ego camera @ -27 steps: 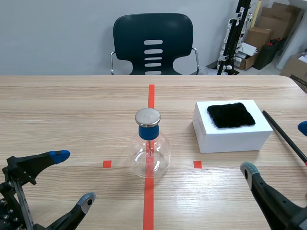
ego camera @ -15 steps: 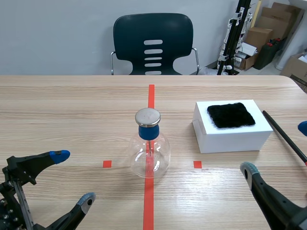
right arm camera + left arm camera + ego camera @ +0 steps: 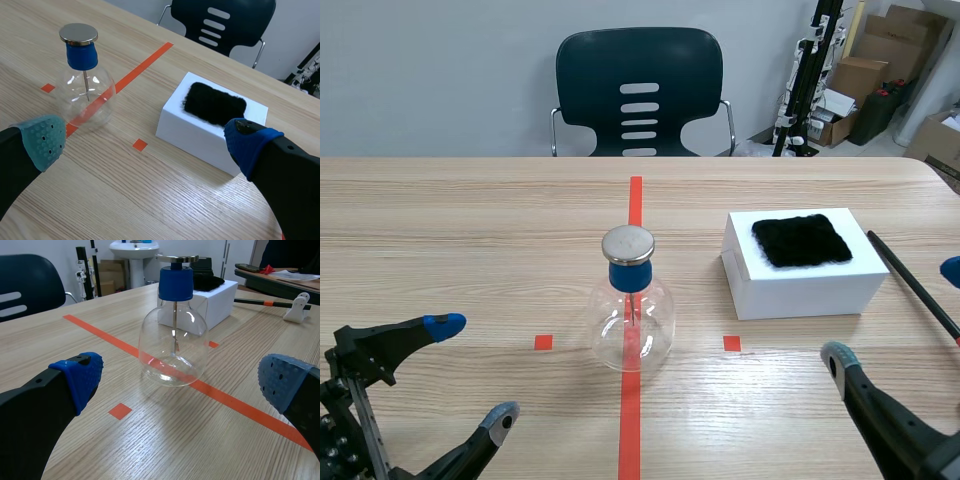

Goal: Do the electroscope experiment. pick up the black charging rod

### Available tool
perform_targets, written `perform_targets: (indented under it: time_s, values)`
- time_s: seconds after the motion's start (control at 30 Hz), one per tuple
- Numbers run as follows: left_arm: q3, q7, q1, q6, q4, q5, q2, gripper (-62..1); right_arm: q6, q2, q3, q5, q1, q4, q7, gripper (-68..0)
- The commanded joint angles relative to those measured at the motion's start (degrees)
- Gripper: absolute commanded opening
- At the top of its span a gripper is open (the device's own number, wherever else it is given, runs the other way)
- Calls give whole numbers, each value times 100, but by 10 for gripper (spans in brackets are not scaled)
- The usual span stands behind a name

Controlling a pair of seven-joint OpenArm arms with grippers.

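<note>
The black charging rod point(image 3: 910, 282) lies slantwise on the table at the far right, just right of the white box point(image 3: 804, 285). From the left wrist it shows far off as a thin black rod point(image 3: 255, 302) with an orange band. My right gripper point(image 3: 895, 312) is open low at the near right, its fingers on either side of the rod's near part and touching nothing. One of its own fingers hides the rod in the right wrist view, where the right gripper point(image 3: 145, 142) faces the box. My left gripper point(image 3: 473, 370) is open at the near left.
A glass electroscope flask point(image 3: 632, 305) with a blue stopper and metal cap stands on the red centre line. A black fur pad point(image 3: 801, 240) lies on the white box. A small white holder point(image 3: 297, 308) sits by the rod. A dark chair point(image 3: 639, 92) stands behind the table.
</note>
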Motion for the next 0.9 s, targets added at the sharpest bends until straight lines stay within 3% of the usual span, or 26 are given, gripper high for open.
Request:
perform_targets:
  time_s: [0.0,0.77,0.87]
  values:
    - [-33,-79,-31,-9,114,-33,-48,14,-2,0,26,61,20,127,-2,4]
    - [-33,-79,-31,-9,114,-33,-48,14,-61,0,42,63,35,140,144,4]
    - [-33,-79,-31,-9,114,-33,-48,14,-59,50,122,2,136,249,-66,4]
